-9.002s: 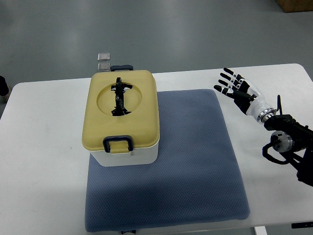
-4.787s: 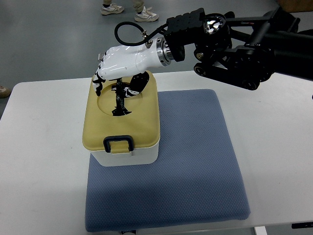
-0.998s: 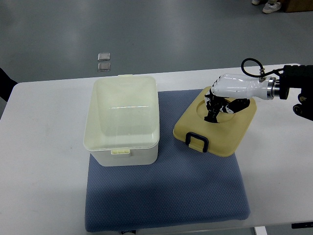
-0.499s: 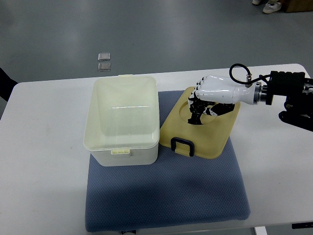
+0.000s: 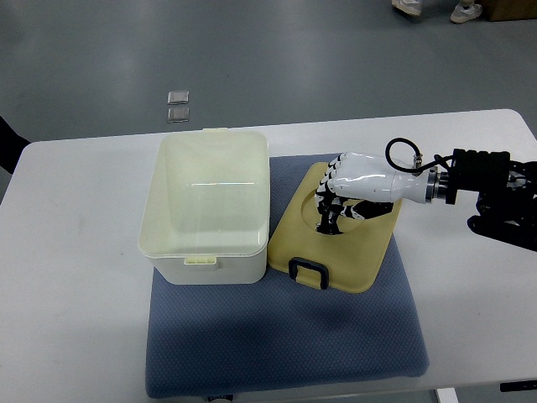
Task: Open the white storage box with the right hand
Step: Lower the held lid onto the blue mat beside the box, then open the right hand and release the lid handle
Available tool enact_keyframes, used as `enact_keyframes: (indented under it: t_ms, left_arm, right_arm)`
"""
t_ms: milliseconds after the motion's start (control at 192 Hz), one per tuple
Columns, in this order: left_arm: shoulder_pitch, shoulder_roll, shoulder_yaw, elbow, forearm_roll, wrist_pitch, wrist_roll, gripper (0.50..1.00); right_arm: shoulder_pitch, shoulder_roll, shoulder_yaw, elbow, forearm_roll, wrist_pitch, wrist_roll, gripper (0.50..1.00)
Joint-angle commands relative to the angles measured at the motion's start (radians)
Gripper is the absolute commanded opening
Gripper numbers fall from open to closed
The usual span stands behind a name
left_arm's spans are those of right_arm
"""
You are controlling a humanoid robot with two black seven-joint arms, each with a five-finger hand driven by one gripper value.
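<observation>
The white storage box stands open on the left part of the blue mat, and I see nothing in it. Its yellow lid lies on the mat right beside the box, its left edge at the box's right wall, with a dark clasp at its near edge. My right hand, white with black joints, reaches in from the right. Its fingers curl down onto the black handle in the lid's round recess. The left arm is not in view.
The white table carries the mat. My right forearm lies over the table's right side. Two small square plates lie on the floor behind the table. A person's shoes show at the top edge.
Over the last second my right hand has carried the lid leftward and nearer, from the mat's right side to right beside the box. The box has shifted slightly to the left.
</observation>
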Motion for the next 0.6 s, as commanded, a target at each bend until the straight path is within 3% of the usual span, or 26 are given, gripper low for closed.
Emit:
enact_keyframes:
  t_ms: [0, 21, 47, 140, 395, 593]
  left_arm:
    - [0.0, 0.0, 0.0, 0.0, 0.0, 0.0, -0.001, 1.0]
    - [0.0, 0.0, 0.0, 0.0, 0.0, 0.0, -0.001, 1.0]
    - [0.0, 0.0, 0.0, 0.0, 0.0, 0.0, -0.001, 1.0]
    - [0.0, 0.0, 0.0, 0.0, 0.0, 0.0, -0.001, 1.0]
    - [0.0, 0.0, 0.0, 0.0, 0.0, 0.0, -0.001, 1.0]
    - [0.0, 0.0, 0.0, 0.0, 0.0, 0.0, -0.001, 1.0]
  right_arm:
    - [-0.002, 0.027, 0.001, -0.009, 0.003, -0.018, 0.0, 0.727]
    - [-0.005, 0.031, 0.001, -0.01, 0.003, -0.018, 0.0, 0.782]
    - [-0.008, 0.031, 0.001, -0.01, 0.003, -0.018, 0.0, 0.815]
    - [-0.022, 0.031, 0.001, -0.019, 0.001, -0.018, 0.0, 0.864]
    - [-0.019, 0.008, 0.002, -0.05, 0.009, -0.018, 0.0, 0.866]
    - [-0.007, -0.078, 0.012, -0.052, 0.018, -0.009, 0.0, 0.864]
